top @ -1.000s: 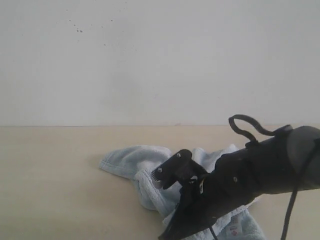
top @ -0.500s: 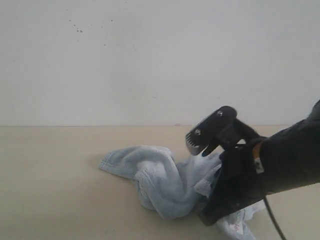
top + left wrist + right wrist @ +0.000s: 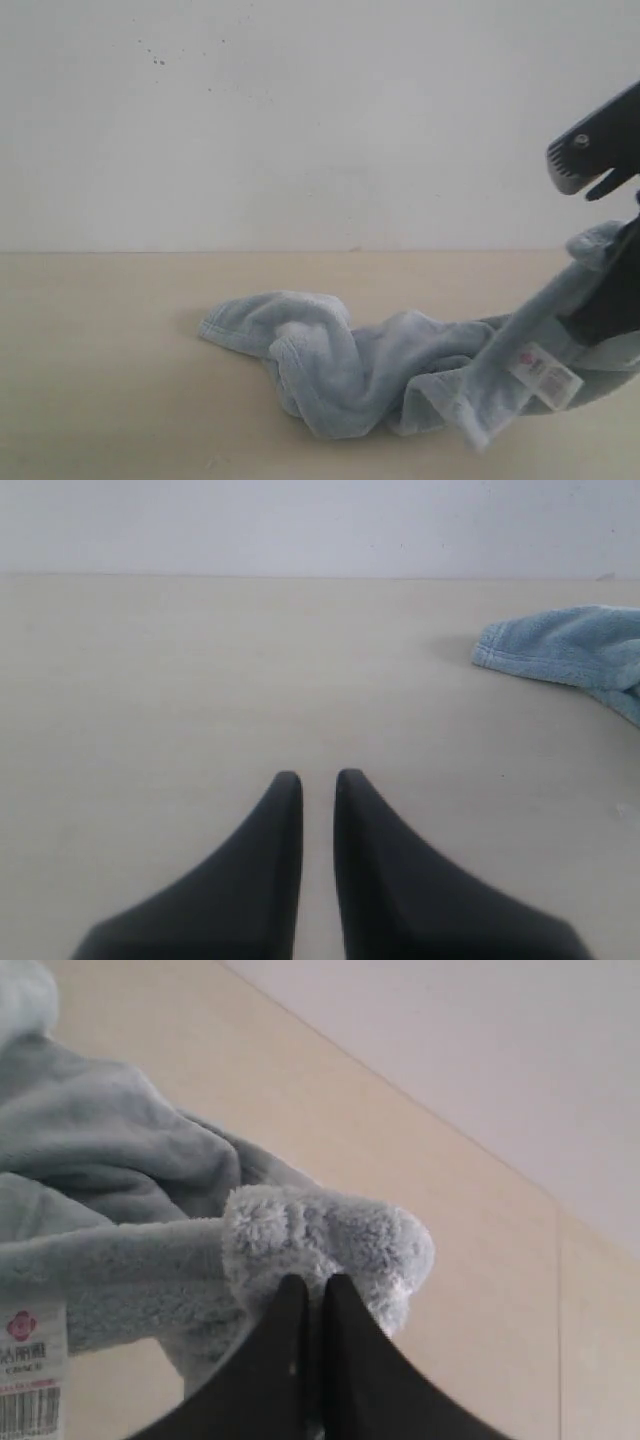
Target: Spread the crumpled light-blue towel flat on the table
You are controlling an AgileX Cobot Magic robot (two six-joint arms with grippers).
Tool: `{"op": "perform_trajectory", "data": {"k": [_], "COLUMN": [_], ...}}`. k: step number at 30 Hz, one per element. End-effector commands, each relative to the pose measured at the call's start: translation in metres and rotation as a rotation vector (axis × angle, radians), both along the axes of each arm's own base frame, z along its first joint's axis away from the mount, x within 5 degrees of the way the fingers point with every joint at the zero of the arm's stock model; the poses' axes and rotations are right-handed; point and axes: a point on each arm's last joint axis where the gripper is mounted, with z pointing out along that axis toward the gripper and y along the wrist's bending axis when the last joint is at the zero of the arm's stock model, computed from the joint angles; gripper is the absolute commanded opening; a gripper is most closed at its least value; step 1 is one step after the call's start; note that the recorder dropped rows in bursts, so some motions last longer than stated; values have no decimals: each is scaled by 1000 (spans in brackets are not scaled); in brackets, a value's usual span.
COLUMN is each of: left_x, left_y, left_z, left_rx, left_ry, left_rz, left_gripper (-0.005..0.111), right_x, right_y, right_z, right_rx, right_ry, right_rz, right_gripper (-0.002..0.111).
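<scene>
The right pincer [image 3: 312, 1295], clamped on a corner of the towel [image 3: 340, 365], holds it raised at the right while the crumpled bulk trails leftward along the counter [image 3: 110, 400], toward the nearly closed, empty left pincer [image 3: 318, 785]

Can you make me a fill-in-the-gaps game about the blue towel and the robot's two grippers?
1. The right gripper is shut on a corner of the ____.
2. The held corner is lifted, while most of the towel lies crumpled on the ____.
3. The small white care tag hangs near the corner that is ____.
4. The left gripper holds ____.

Missing words: towel; table; lifted; nothing
</scene>
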Motion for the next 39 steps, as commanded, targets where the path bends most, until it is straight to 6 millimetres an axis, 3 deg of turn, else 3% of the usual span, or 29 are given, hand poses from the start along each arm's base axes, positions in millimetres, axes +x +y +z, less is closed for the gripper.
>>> {"op": "perform_trajectory", "data": {"k": [1,5,11,19,26,30,34,39], "left_x": [0,0,0,0,0,0,0,0], "left_y": [-1,-1,-1,-1,-1,-1,-1,-1], "left_z": [-1,-1,-1,-1,-1,-1,-1,-1], "left_rx": [-2,-2,-2,-2,-2,-2,-2,-2], "left_ry": [-6,-6,-6,-6,-6,-6,-6,-6], "left_rz": [-7,-7,-7,-7,-7,-7,-7,-7], "left_gripper": [13,13,13,13,13,13,13,13], "right_x": [-19,-46,-83,-87,-66,-47,-21,17], "right_y": [-26,-52,-73,-80,-76,-70,-74,-101], "right_z": [13,26,26,-24,-25,-33,-50,-62], "right_rx": [-30,-41,1,-127,-222,-272,-204,4], "right_ry": [-8,-1,91,173,44,54,108,115], "right_rz": [-130,-209,-179,-209,-244,-251,-275,-379], "right_gripper": [0,0,0,0,0,0,0,0]}}
